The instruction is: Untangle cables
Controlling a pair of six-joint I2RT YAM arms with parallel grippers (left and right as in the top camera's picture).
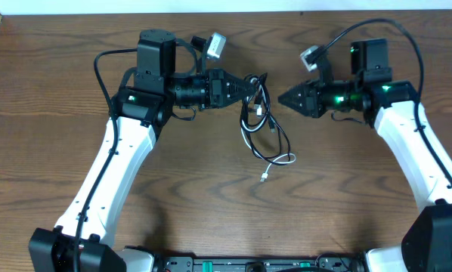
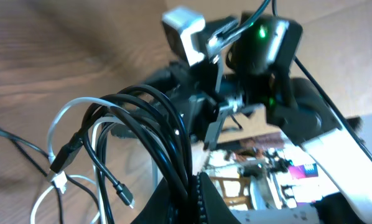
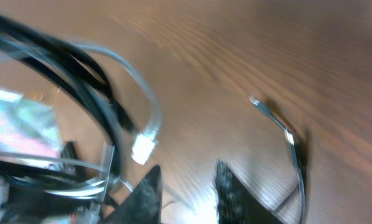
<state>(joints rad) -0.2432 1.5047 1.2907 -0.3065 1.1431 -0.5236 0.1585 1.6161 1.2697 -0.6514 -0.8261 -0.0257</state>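
left gripper (image 1: 254,82) pinching cables (image 1: 254,112), bundle trailing — toward arm bases (image 1: 56,245)

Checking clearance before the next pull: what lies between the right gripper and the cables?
Only bare table lies between the right gripper and the cables, which hang from the left gripper; the overhead view shows this.

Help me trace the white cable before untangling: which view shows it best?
Overhead: the white cable shows most fully, from the left claw to its loose plug on the table. Left wrist shows only its loops and a white plug beside black cables; right wrist, one blurred plug end.
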